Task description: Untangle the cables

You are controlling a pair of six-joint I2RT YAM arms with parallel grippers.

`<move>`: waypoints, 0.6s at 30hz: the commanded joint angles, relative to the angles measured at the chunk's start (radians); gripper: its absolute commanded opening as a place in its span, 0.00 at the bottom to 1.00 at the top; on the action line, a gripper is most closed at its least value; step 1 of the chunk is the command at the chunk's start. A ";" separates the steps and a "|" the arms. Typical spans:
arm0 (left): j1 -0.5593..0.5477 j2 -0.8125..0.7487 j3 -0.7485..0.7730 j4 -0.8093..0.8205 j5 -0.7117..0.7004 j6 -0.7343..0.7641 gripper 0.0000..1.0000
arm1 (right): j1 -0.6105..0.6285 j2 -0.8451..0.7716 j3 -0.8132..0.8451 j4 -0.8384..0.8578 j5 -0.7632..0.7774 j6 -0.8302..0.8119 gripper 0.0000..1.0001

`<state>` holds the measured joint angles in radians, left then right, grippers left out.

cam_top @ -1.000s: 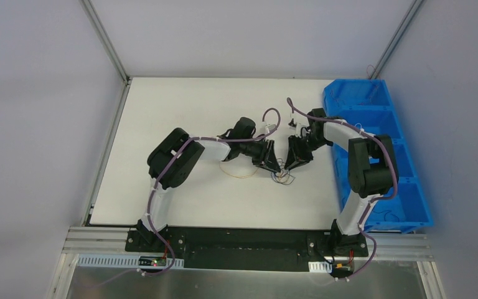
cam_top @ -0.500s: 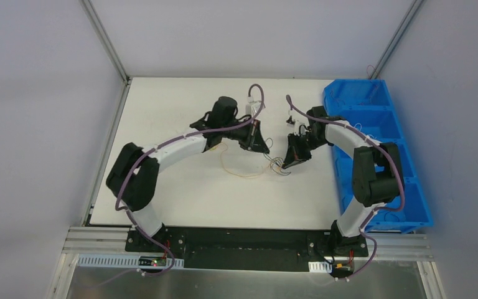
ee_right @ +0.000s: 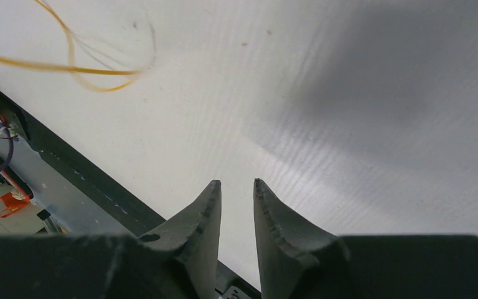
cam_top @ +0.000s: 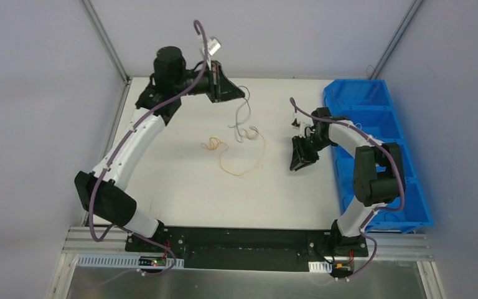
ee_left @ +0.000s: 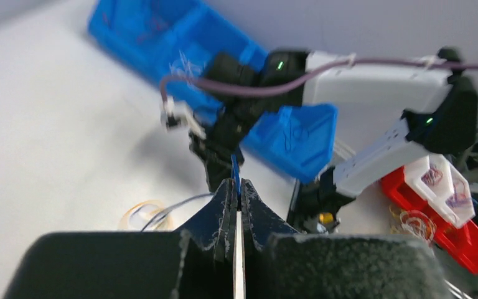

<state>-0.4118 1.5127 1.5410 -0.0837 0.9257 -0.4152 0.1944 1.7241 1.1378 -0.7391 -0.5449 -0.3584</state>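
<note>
My left gripper (cam_top: 241, 95) is raised high over the far part of the table and is shut on a thin wire. The wire looks blue at the fingertips in the left wrist view (ee_left: 234, 176), where the gripper (ee_left: 236, 187) pinches it. A pale strand (cam_top: 243, 118) hangs from it down to a small clump (cam_top: 247, 133) on the table. An orange cable (cam_top: 244, 163) lies in a loose loop, with a small orange curl (cam_top: 210, 144) to its left. My right gripper (cam_top: 295, 166) rests low near the table, right of the loop, open and empty (ee_right: 236, 182). Orange wire (ee_right: 68, 67) shows far ahead of it.
A blue compartment bin (cam_top: 373, 106) stands along the table's right edge, close behind the right arm; it also shows in the left wrist view (ee_left: 155, 31). Red and white small bins (ee_left: 439, 205) sit off the table. A black rail (cam_top: 243, 240) runs along the near edge.
The left arm swung up and back to the far left, pulling a wire out of the clump. The clump came apart and the orange loop spread. The right gripper let go and stayed put.
</note>
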 commanded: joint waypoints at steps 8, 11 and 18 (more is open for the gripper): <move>0.061 -0.038 0.301 0.081 0.057 -0.111 0.00 | -0.016 -0.054 0.054 -0.091 -0.030 -0.086 0.39; 0.060 -0.038 0.300 0.081 0.051 -0.112 0.00 | -0.036 -0.187 0.086 -0.018 -0.132 -0.073 0.59; 0.034 0.017 0.331 0.193 0.114 -0.237 0.00 | 0.010 -0.513 -0.016 0.452 -0.286 0.159 0.93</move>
<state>-0.3592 1.5021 1.8282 -0.0055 0.9794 -0.5503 0.1654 1.3720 1.1526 -0.5873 -0.6949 -0.3355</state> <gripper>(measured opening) 0.011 0.888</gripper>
